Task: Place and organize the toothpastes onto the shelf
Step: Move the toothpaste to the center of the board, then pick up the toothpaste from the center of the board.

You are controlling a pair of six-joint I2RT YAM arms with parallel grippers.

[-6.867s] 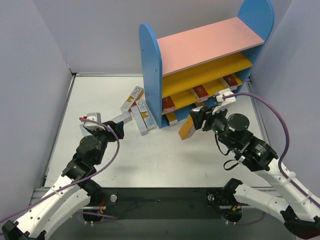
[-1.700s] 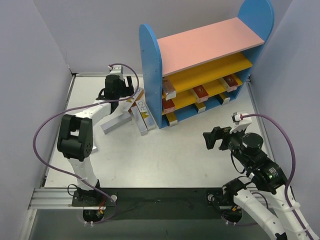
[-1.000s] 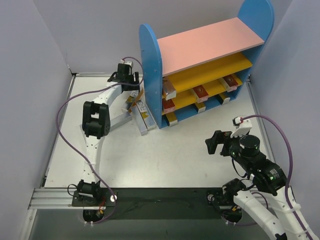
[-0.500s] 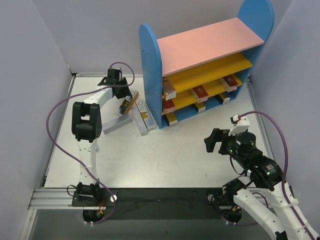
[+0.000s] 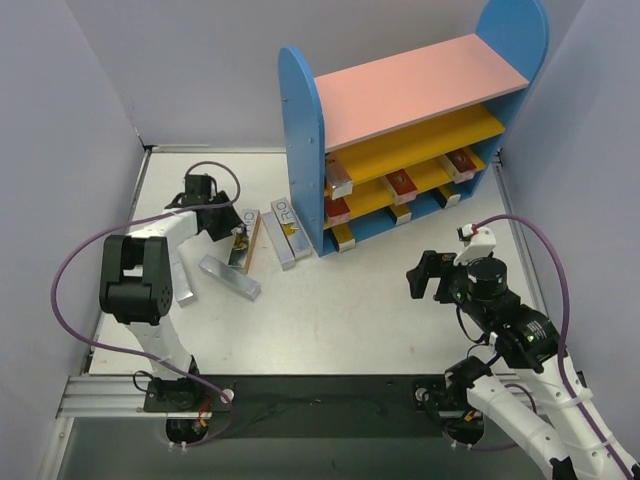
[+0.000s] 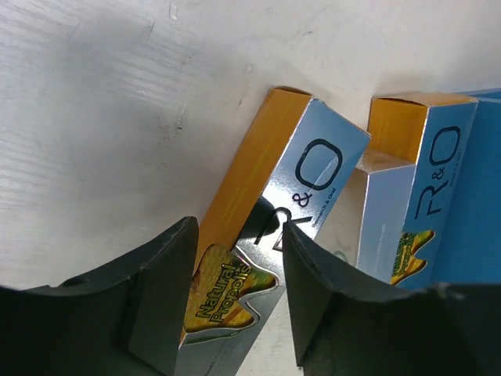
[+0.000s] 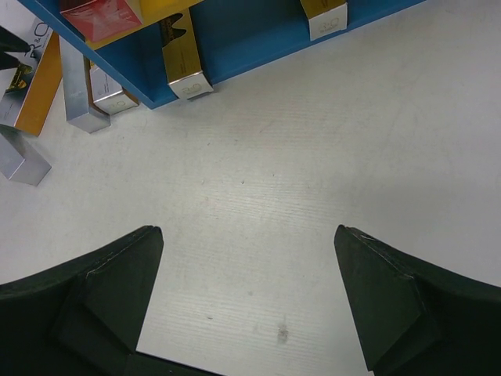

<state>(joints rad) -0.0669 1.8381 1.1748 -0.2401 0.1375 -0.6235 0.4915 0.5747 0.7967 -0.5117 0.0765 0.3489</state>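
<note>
A silver toothpaste box with an orange side sits between my left gripper's fingers, which are open around it. In the top view that gripper is open at the box on the table, left of the shelf. A second silver toothpaste lies against the shelf's blue side. Three more silver ones lie loose on the table. Several toothpastes rest on the yellow boards and the blue base. My right gripper hangs open over bare table.
White walls close in the table on the left, back and right. The shelf's blue base holds gold-ended boxes poking out at the front. My left arm's purple cable loops over the left side of the table.
My left gripper has come down to the orange-sided box and drawn it back from the shelf's left panel toward the near left. A loose silver box has shifted nearer. The right arm has moved down and away from the shelf, and its gripper has opened.
</note>
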